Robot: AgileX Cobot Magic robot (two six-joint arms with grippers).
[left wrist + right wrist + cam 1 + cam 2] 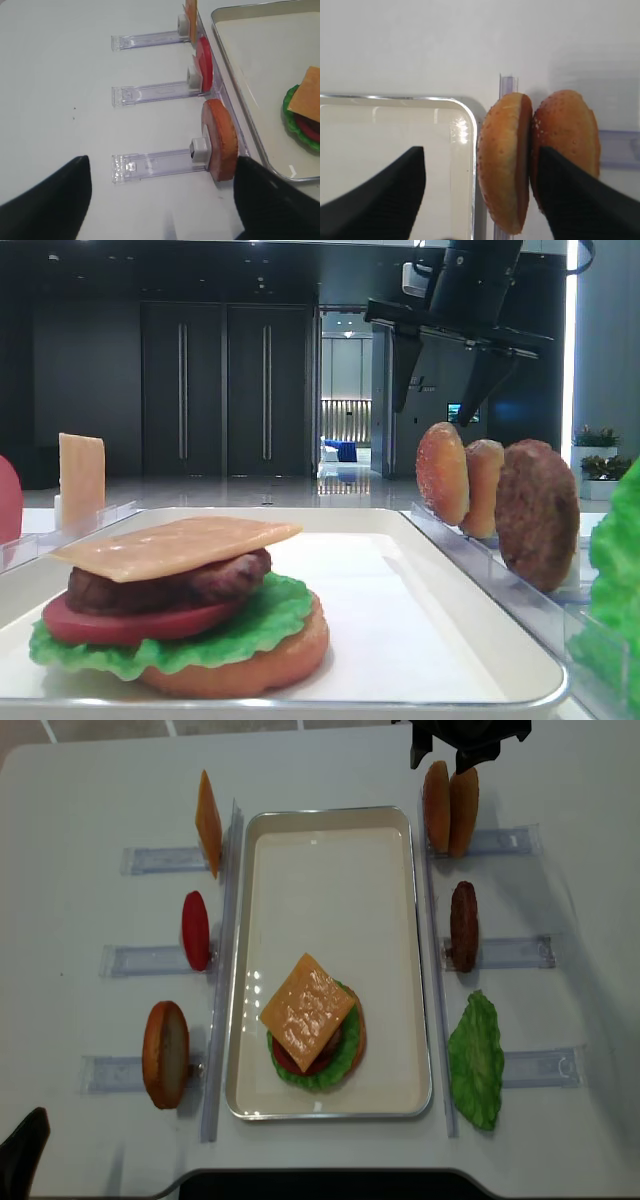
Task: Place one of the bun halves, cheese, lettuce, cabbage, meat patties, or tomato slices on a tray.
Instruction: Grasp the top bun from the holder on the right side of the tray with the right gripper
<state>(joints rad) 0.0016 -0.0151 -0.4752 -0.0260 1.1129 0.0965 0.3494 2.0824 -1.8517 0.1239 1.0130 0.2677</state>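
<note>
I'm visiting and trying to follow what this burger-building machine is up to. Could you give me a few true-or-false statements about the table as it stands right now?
1. A cheese slice tops the stack on the tray. True.
2. The right gripper is clamped on a patty. False: its jaws are open, hovering just above two upright bun halves in a rack.
3. The stack already has its domed top bun. False: cheese is the highest layer.
4. A lettuce leaf sits right of the tray. True.
5. The left gripper holds the tomato slice. False: it is open and empty.
</note>
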